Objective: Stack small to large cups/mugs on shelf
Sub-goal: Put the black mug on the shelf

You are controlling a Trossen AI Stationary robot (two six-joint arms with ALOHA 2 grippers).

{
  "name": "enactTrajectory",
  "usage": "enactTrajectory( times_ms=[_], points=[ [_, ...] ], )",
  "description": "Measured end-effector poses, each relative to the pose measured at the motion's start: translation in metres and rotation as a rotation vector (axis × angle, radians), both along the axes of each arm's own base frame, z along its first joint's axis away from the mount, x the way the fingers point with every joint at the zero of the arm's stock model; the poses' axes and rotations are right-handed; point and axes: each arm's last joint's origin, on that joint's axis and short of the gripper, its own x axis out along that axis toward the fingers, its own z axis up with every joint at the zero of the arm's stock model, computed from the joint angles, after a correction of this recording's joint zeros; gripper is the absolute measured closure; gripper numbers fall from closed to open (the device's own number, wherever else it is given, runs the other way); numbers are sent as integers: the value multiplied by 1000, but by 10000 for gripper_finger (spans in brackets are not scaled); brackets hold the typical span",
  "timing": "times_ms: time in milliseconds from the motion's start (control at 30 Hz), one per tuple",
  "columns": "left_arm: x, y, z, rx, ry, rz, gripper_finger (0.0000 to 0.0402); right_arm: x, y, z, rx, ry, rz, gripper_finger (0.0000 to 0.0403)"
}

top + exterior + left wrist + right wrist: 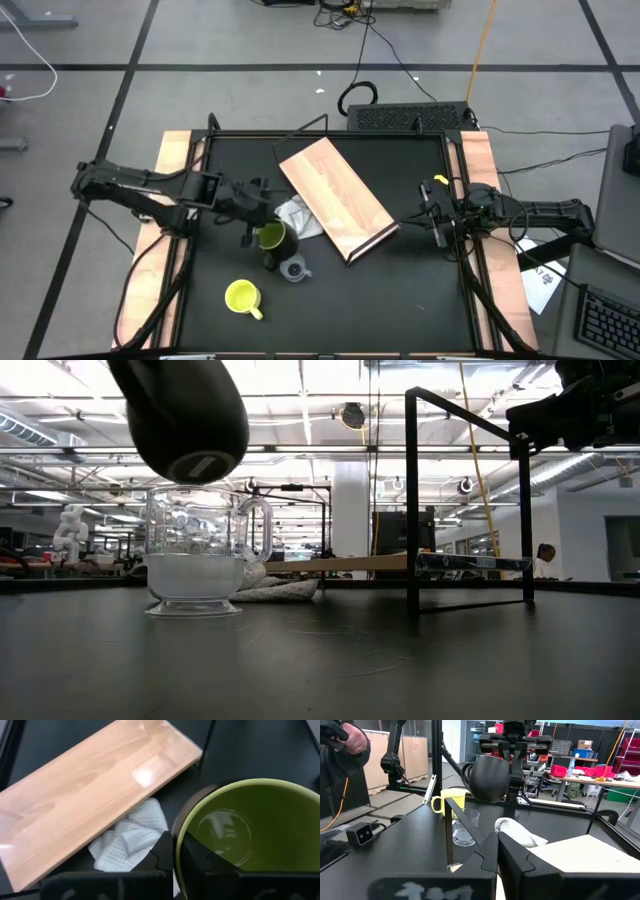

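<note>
the left gripper (258,222) is closed on the rim of the dark green mug (270,238), one finger inside the bowl and one outside, as the left wrist view shows (175,851). the mug (487,777) hangs clear of the black tabletop (400,290); in the low view its dark underside (185,415) sits above the clear glass cup (198,555). the glass cup (293,269) stands upright on the tabletop just beside the green mug in the high view. the bright yellow mug (242,297) stands apart from both, nearer the front edge of the table, handle pointing toward the front. the shelf (335,195) lies diagonally near the table centre, a light-wood board on a thin dark frame, its top surface bare. a white cloth (297,218) lies crumpled against the shelf's left long edge, between the shelf and the green mug. the right gripper (438,226) waits at the right side of the table, just beside the shelf's right end, fingers closed on the shelf's dark frame. a person's sleeve (342,750) shows beyond the table in the right wrist view.
</note>
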Motion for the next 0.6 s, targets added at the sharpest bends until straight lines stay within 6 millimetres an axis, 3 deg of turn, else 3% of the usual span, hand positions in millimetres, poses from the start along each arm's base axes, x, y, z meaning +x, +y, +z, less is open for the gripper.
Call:
enactTrajectory(
  times_ms=[433,600],
  points=[
    [0,58,22,-1,-67,17,390,0,0,0,-2,0,0,403],
    [9,80,33,29,-49,0,390,0,0,0,-2,-3,0,403]
  ],
)
